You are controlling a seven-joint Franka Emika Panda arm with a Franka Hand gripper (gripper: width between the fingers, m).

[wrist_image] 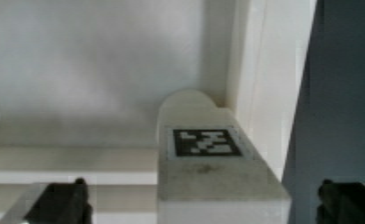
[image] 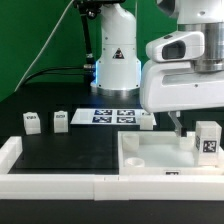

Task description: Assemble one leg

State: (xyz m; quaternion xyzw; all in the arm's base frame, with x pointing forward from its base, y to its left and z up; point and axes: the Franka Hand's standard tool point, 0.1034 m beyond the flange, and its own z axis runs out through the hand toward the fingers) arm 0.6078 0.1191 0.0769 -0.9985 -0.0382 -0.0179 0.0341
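A leg (image: pixel 207 140), a small white block with a black-and-white tag, stands inside the right corner of the large white tray-like piece (image: pixel 150 160). My gripper (image: pixel 184 128) hangs over that corner, just above the leg. In the wrist view the same leg (wrist_image: pixel 209 150) stands against the tray's raised rim (wrist_image: pixel 250 50). It sits between my two dark fingertips (wrist_image: pixel 63 200), with a gap on each side. The gripper (wrist_image: pixel 205 205) is open and holds nothing.
Three more legs stand on the black table: two at the exterior view's left (image: pixel 33 122) (image: pixel 61 120) and one by the tray's back edge (image: pixel 147 120). The marker board (image: pixel 112 116) lies in front of the robot base (image: pixel 115 60). A white rail (image: pixel 50 180) runs along the front.
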